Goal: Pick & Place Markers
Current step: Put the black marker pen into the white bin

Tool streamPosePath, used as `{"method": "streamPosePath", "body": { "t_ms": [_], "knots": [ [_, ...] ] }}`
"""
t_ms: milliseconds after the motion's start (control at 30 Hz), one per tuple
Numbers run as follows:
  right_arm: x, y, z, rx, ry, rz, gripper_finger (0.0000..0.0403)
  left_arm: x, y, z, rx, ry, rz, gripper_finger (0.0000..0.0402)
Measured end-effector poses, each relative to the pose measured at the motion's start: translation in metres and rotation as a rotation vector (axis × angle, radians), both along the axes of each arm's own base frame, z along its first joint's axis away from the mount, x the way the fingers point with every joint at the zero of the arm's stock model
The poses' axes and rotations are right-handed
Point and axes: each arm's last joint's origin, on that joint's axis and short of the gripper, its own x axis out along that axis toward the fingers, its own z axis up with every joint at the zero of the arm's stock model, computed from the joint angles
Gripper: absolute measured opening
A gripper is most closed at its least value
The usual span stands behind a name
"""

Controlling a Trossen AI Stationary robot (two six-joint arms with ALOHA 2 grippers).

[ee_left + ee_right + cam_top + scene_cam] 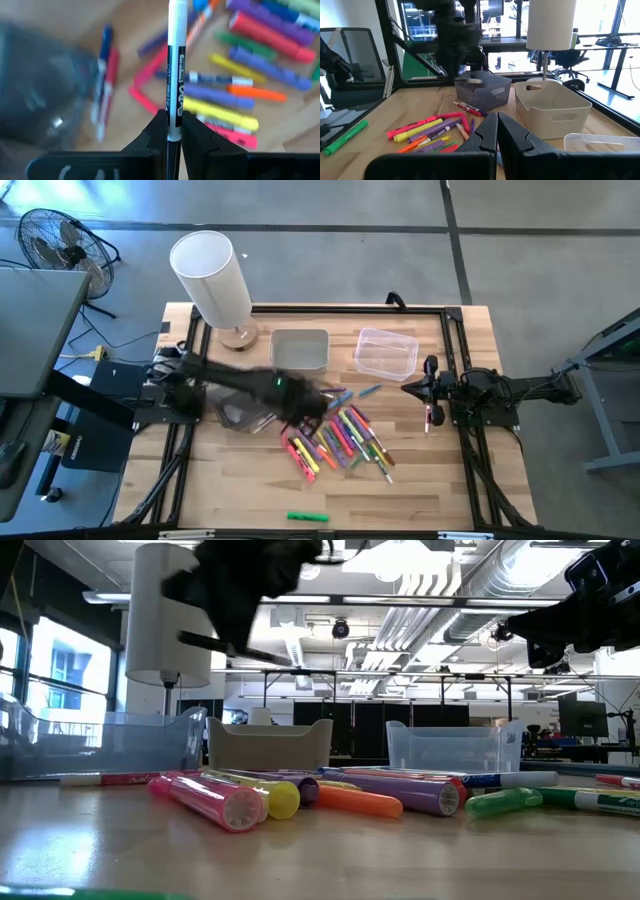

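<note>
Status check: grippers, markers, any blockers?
Left gripper shut on white marker. Right gripper shut, empty. Marker pile remains. No blockers.

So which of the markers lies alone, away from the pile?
The bright green marker near the table's front edge; a red-and-white one also lies alone, by the right gripper.

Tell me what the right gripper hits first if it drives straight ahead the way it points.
Probably the left arm, reaching over the table ahead of the right gripper; depth is unclear.
</note>
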Motion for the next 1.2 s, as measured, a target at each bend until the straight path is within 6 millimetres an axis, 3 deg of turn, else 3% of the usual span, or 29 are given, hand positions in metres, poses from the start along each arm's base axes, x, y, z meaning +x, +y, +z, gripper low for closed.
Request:
{"method": "streamPosePath", "body": {
  "t_ms": [367,533,633,800,933,1200],
  "knots": [
    [0.000,0.000,0.000,0.000,0.000,0.000,0.0000,0.003,0.127,0.015,0.059,-0.045,-0.285,0.0030],
    [0.000,0.000,0.000,0.000,0.000,0.000,0.0000,-0.005,0.168,0.014,0.122,-0.032,-0.476,0.0030],
    [0.000,0.000,0.000,0.000,0.000,0.000,0.0000,-0.001,0.189,0.000,0.135,-0.010,-0.559,0.0030],
    [0.000,0.000,0.000,0.000,-0.001,0.000,0.0000,-0.002,0.212,-0.018,0.090,0.014,-0.640,0.0030],
    [0.000,0.000,0.000,0.000,0.000,0.000,0.0000,0.004,0.219,-0.036,0.074,0.043,-0.658,0.0031],
    [0.000,0.000,0.000,0.000,0.000,0.000,0.0000,0.007,0.220,-0.036,0.107,0.033,-0.699,0.0065]
  ]
}}
